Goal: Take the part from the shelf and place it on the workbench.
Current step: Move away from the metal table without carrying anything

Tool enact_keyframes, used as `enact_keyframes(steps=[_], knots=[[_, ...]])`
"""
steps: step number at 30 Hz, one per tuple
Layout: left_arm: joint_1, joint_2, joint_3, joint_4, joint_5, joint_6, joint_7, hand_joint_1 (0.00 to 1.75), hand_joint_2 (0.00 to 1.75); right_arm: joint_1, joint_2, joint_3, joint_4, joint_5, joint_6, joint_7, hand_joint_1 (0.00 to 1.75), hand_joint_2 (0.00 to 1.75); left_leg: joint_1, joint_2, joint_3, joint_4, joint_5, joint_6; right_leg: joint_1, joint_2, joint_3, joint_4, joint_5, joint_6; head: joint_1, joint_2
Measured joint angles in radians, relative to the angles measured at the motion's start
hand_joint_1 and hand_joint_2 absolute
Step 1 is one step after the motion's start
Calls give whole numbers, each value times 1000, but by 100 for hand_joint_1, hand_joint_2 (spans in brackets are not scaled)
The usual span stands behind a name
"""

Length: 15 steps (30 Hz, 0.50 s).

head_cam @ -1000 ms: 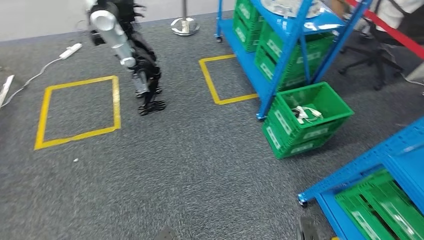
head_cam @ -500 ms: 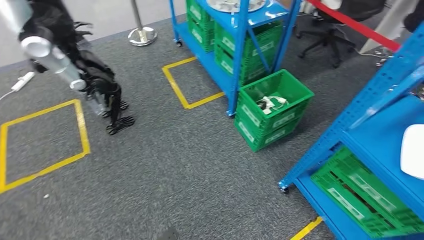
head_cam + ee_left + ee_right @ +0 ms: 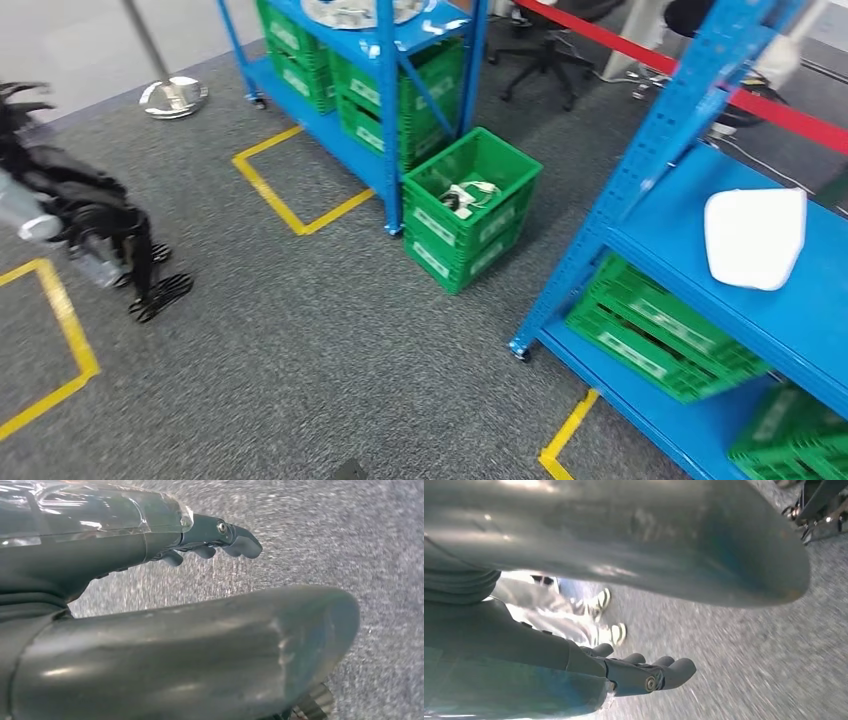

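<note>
- Part (image 3: 754, 238), flat and white, lies on the upper blue board of the near shelf (image 3: 672, 120) at the right of the head view; nothing touches it.
- No worktop is in view, so where the part must end up cannot be placed from here.
- Left hand (image 3: 210, 542) hangs over grey carpet with its fingers (image 3: 243, 546) stretched out and apart, grasping nothing; in the head view only a dark tip of the same hand (image 3: 105, 262) shows at the bottom edge, near the middle, well apart from the shelf.
- Right hand (image 3: 644, 672) likewise hangs over the carpet, fingers (image 3: 676, 670) straight and released, nothing in them. A person's legs and shoes (image 3: 605, 615) stand beyond it.
- Step in hand, as I judge it: approach to the shelf, with both arms down at the sides and the part out of reach.
- Next move calls for squaring up to the near shelf, closing in on it, then raising a hand to the board level and getting the fingers under or around the thin flat edge of the part.
- Change from the earlier head frames: the whole picture has swung, so the camera has turned right. The far shelf (image 3: 370, 75) and the green crate (image 3: 470, 215) with the white cable have slid left, and the near shelf with the part has come fully into sight; half a second ago only its edge showed.
</note>
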Motion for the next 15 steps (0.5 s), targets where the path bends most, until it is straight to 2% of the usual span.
enact_keyframes(steps=[1, 2, 4, 5, 6, 7, 9, 10, 11, 12, 13, 14, 15], knots=[[0, 1, -2, 0, -1, -2, 0, 0, 0, 2, 0, 0, 1, 0, 4, 1, 0, 0, -1, 17, 4, 0, -5, -1, -2, -7, -10, 20, 3, 1, 0, 0], [-1, 0, -3, 0, -2, -3, 1, 0, 0, 6, 0, 0, 3, -1, 6, 2, 0, 0, -1, 31, 10, 0, -10, -3, -3, -11, -1, 1, 25, 0, 0, 0], [-4, -2, -6, 0, -4, -5, 1, 0, 0, 11, -1, 1, 7, -2, 9, 3, 0, 0, -1, 53, 23, 0, -21, -9, 0, -35, 61, -118, 93, -7, 1, 0], [-6, -4, -6, 0, -5, -6, 1, 0, 0, 12, -2, 1, 8, -2, 11, 4, 0, 0, -3, 62, 29, -1, -27, -13, 5, -55, 92, -176, 113, -12, 2, 0], [-8, -5, -7, 0, -6, -6, 0, 0, 0, 11, -3, 1, 9, -3, 14, 6, 0, 0, -5, 70, 34, -2, -31, -19, 10, -71, 112, -214, 121, -18, 2, 0], [-9, -6, -8, 0, -6, -7, 0, 0, 0, 10, -3, 1, 11, -4, 17, 7, 0, 0, -8, 78, 37, -4, -34, -24, 15, -80, 119, -229, 115, -25, 2, 0], [-10, -7, -12, 0, -7, -9, -1, 0, 0, 9, -2, 1, 14, -8, 21, 11, 0, 0, -10, 92, 48, -9, -41, -34, 17, -68, 122, -235, 110, -37, 0, 0], [-12, -8, -14, -1, -8, -9, -1, 0, 0, 10, -2, 1, 15, -10, 22, 11, 0, 0, -9, 75, 52, -7, -48, -40, 14, -59, 125, -239, 109, -41, -1, 0], [-13, -9, -15, -1, -8, -9, -2, 0, 0, 10, -2, 1, 16, -11, 23, 12, 0, 0, -7, 46, 47, 10, -62, -43, 12, -50, 130, -243, 109, -47, -3, 0], [-14, -9, -16, -1, -8, -9, -2, 0, 0, 8, -2, 1, 16, -12, 23, 12, 0, 0, -5, 11, 28, 49, -84, -46, 9, -40, 134, -247, 109, -52, -6, 0], [-13, -9, -17, -1, -8, -9, -2, 0, 0, 6, -2, 1, 16, -12, 23, 13, 0, 0, -4, -23, -6, 111, -111, -47, 9, -30, 137, -250, 109, -57, -9, 0], [-11, -9, -19, -1, -8, -9, -2, 0, 0, 4, -1, 1, 17, -12, 24, 13, 0, 0, -4, -35, -50, 184, -137, -46, 10, -17, 139, -250, 107, -61, -12, 0], [-9, -8, -20, -1, -8, -9, -1, 0, 0, 3, -1, 1, 17, -12, 24, 13, 0, 0, -5, -35, -92, 245, -150, -45, 11, -2, 141, -250, 105, -64, -13, 0]])
